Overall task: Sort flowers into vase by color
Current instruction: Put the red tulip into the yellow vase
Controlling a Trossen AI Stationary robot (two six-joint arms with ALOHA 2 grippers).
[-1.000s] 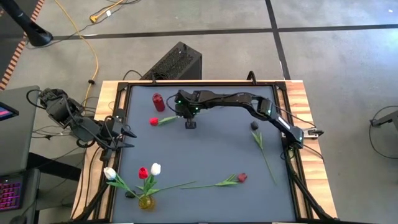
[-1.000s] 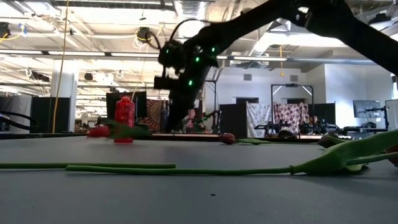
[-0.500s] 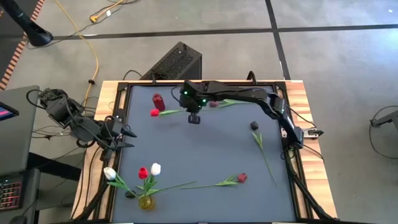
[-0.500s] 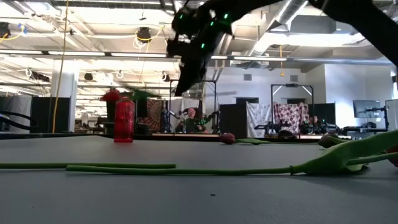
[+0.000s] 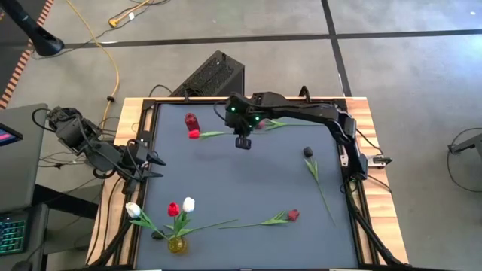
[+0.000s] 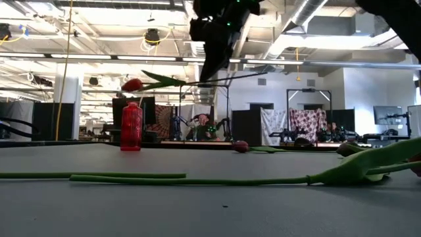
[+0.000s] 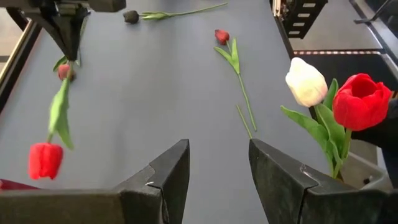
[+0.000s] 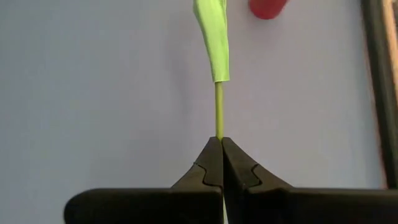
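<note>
My right gripper (image 5: 242, 141) is over the far middle of the table, shut on a red tulip. The tulip's head (image 5: 194, 134) hovers beside the small red vase (image 5: 190, 120), and in the low view the head (image 6: 132, 84) is above the vase's top (image 6: 131, 125). A yellow vase (image 5: 177, 245) at the near left holds red (image 5: 174, 208) and white (image 5: 188, 203) tulips. Another white one (image 5: 133, 209) leans out beside it. My left gripper (image 7: 219, 162) waits open at the table's left edge. My right gripper pinches the red tulip's thin green stem (image 8: 219, 121) between its two fingertips, below the leaf (image 8: 212, 37). The fingers slant down from above and lie across the stem. The tulip is lifted clear and about level, its head (image 8: 267, 6) toward the table's left.
Four more tulips lie on the table. A dark-headed one (image 5: 308, 151) is at the right, a red one (image 5: 292, 214) near the front, and a dark red one (image 5: 258, 125) at the far edge under the right arm. Another dark-headed tulip lies beside the yellow vase.
My right gripper has risen and moved toward the table's far right, staying shut. The red tulip has left the table and now hangs level in the air. Its head has moved from the table surface up to beside the red vase's top.
</note>
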